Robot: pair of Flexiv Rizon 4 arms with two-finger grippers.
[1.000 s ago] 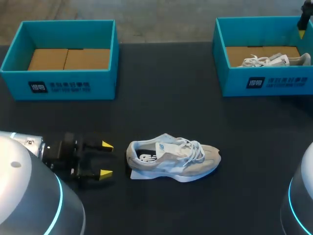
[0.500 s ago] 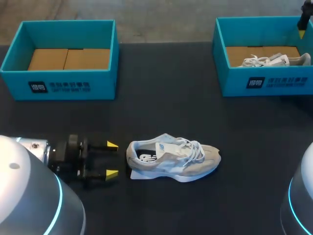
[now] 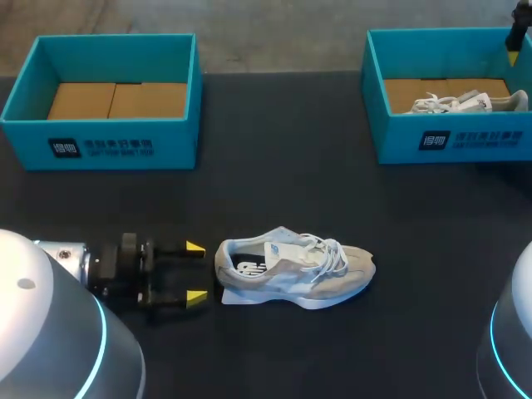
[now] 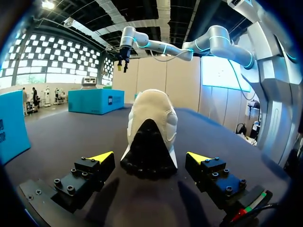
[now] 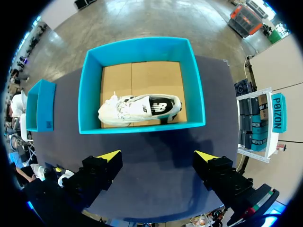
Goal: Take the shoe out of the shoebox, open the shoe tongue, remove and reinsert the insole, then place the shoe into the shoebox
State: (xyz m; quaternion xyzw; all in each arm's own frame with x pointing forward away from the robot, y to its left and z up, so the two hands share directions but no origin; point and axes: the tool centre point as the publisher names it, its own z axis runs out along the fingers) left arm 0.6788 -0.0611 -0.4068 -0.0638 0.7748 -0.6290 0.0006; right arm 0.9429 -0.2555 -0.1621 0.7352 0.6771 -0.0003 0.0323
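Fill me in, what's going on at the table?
The left gripper is open, low over the table, just short of the heel of the shoe lying there, not gripping it. The right gripper is open, up above the right box, which holds a second shoe.

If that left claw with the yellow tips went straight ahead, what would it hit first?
Most likely the heel of the shoe. The left gripper is open and points right at it, with the heel centred just ahead of the fingers and nothing in between.
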